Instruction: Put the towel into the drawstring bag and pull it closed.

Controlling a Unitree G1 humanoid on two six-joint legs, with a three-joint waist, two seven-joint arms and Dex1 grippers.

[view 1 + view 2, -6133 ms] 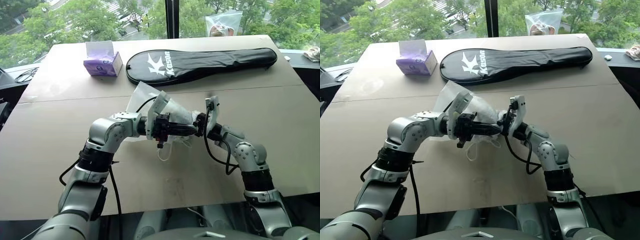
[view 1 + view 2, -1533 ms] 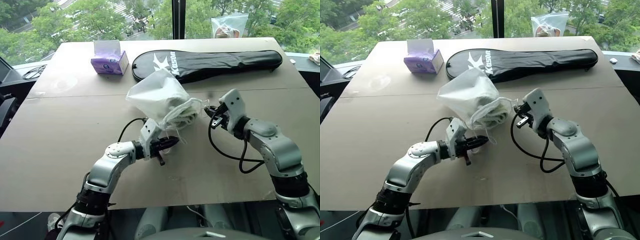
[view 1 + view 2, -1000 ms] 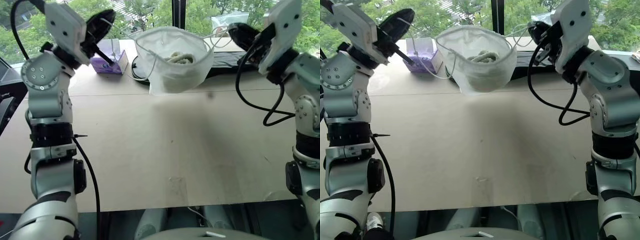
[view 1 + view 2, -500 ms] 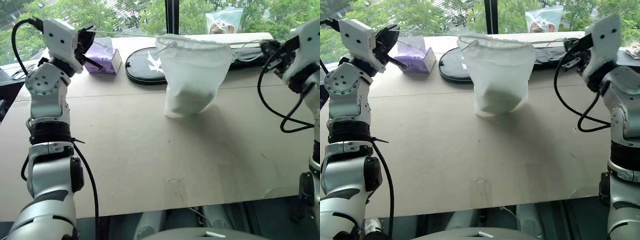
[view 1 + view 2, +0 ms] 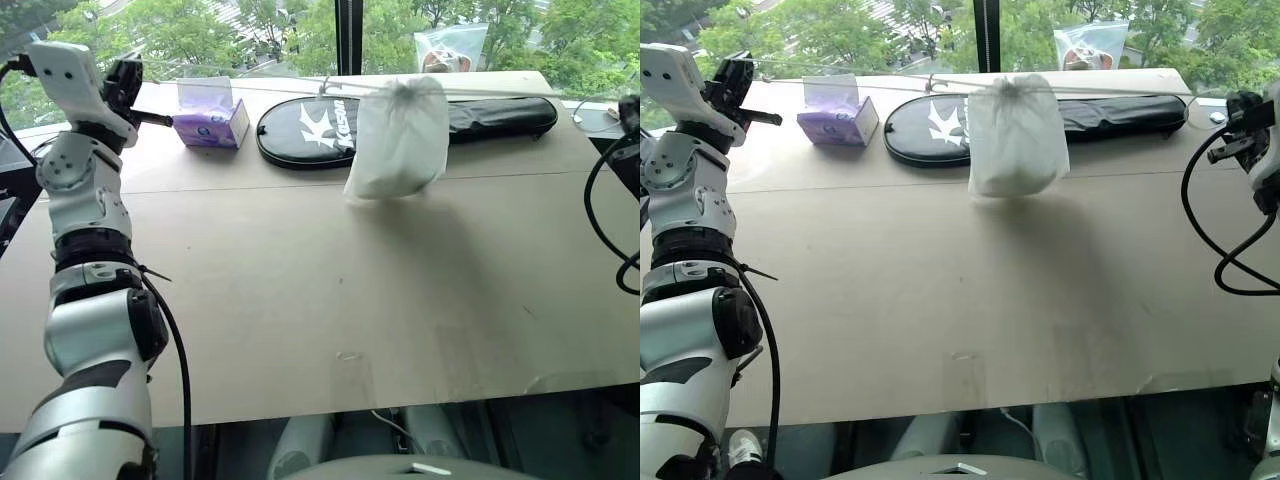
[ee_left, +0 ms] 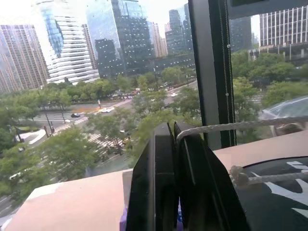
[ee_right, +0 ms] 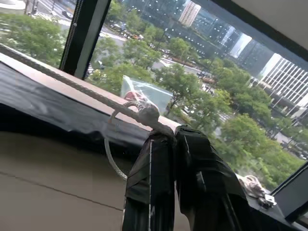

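The left gripper (image 6: pixel 174 144) and right gripper (image 7: pixel 174 139) each pinch an end of the white cord (image 7: pixel 72 85), stretched taut between them. Midway hangs the translucent white drawstring bag (image 5: pixel 400 138), mouth cinched, above the bare brown tabletop (image 5: pixel 330 290). Behind it lies the long black racket cover (image 5: pixel 400 122) with a white logo.

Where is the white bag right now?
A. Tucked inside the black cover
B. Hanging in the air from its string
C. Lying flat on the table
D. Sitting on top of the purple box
B. The drawstring bag dangles above the table, its mouth cinched shut, with the cord stretched taut toward the left pincer and the right pincer.
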